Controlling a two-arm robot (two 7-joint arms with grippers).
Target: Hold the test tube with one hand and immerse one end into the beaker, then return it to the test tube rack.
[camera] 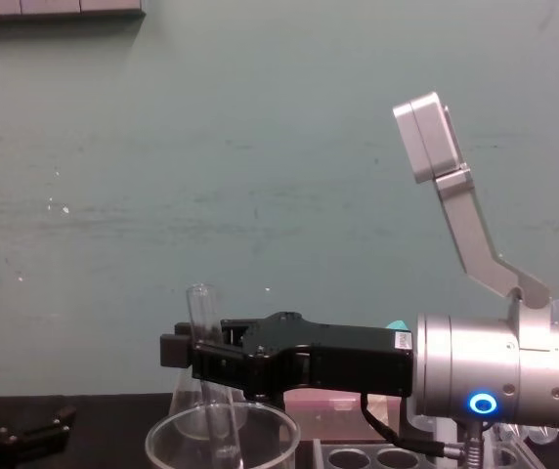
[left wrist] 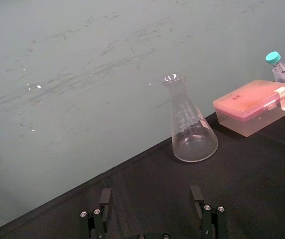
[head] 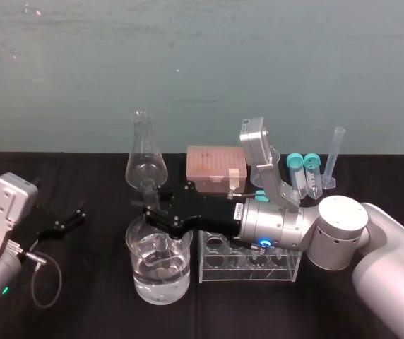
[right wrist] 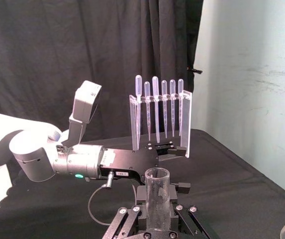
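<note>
Beaker [head: 143, 282] left of rack [head: 287, 272]; flask [head: 145, 166], box [head: 212, 166] behind.

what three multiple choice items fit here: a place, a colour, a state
1. The test tube's lower end is: A in the rack, B inside the beaker, C on the table.
2. The lidded box is: A pink, B green, C black.
3. The left gripper is: A shut on the flask, B shut on the tube, C open and empty.
B: in the chest view the tube, held by the right gripper, dips below the beaker's rim. A: lid and body are pink. C: its fingers stand apart, nothing between.
</note>
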